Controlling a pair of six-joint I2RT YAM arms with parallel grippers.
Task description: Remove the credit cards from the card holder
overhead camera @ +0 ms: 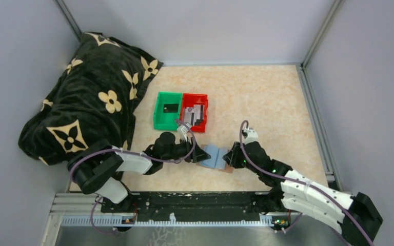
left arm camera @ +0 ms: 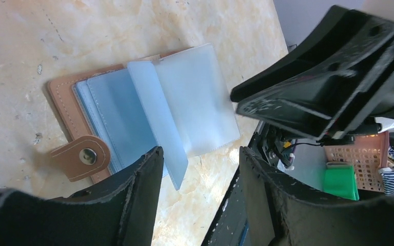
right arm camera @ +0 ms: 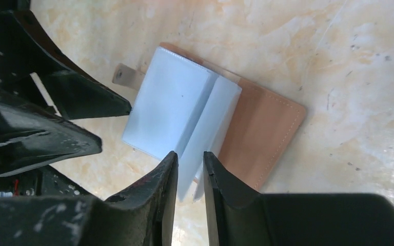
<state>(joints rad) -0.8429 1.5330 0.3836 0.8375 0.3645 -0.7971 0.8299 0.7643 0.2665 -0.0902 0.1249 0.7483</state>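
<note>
The card holder (overhead camera: pixel 214 157) lies open on the table between my two grippers, tan cover down and pale blue sleeves up. It also shows in the left wrist view (left arm camera: pixel 107 102) and the right wrist view (right arm camera: pixel 259 128). I see no cards in its sleeves. Several grey credit cards (overhead camera: pixel 194 115) lie in the red bin, and a dark card (overhead camera: pixel 170 108) lies in the green bin. My left gripper (overhead camera: pixel 202 153) (left arm camera: pixel 197 161) is open and empty at the holder's left edge. My right gripper (overhead camera: pixel 231 156) (right arm camera: pixel 189 156) has its jaws narrowly apart, with two raised sleeve leaves (right arm camera: pixel 210 123) between them.
A green bin (overhead camera: pixel 160 119) and a red bin (overhead camera: pixel 204 102) stand side by side behind the holder. A black flowered cloth (overhead camera: pixel 90 102) is heaped at the back left. Grey walls and metal rails (overhead camera: pixel 315 118) bound the table.
</note>
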